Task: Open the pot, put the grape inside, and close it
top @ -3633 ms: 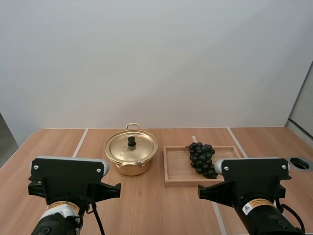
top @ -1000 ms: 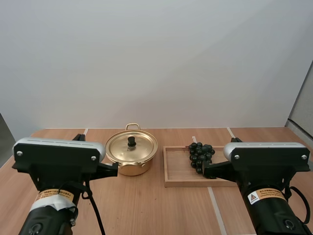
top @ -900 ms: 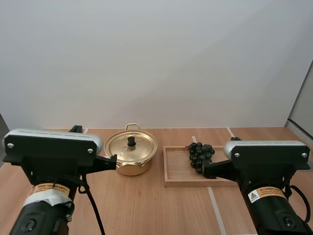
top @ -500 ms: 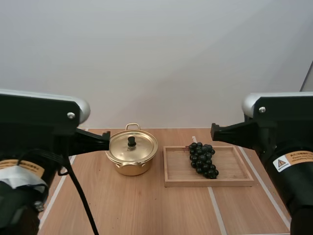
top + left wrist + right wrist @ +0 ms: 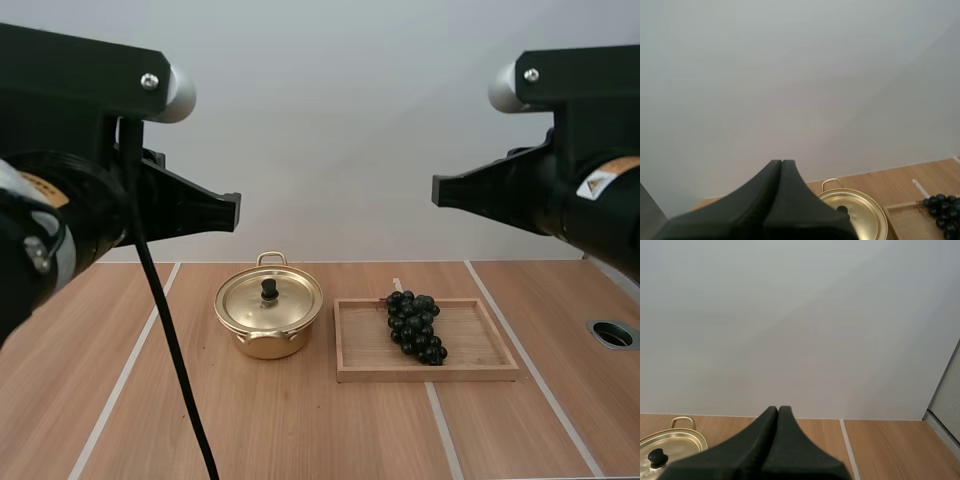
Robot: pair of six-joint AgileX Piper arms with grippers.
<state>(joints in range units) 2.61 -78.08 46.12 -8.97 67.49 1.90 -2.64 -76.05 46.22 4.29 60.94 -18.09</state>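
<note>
**A:** Is there any writing to read here?

**B:** No words, only one sign. There is a black triangle with a mark inside it on the warning sticker (image 5: 608,181). That sticker is white and orange and sits on the right arm (image 5: 560,190), high at the right of the scene. The print beside the triangle is too small to read.

**A:** And on the left?

**B:** An orange label strip (image 5: 45,188) curves round the left arm (image 5: 90,200). Its dark marks can't be made out.

**A:** Any numbers or brands?

**B:** None legible.
</note>
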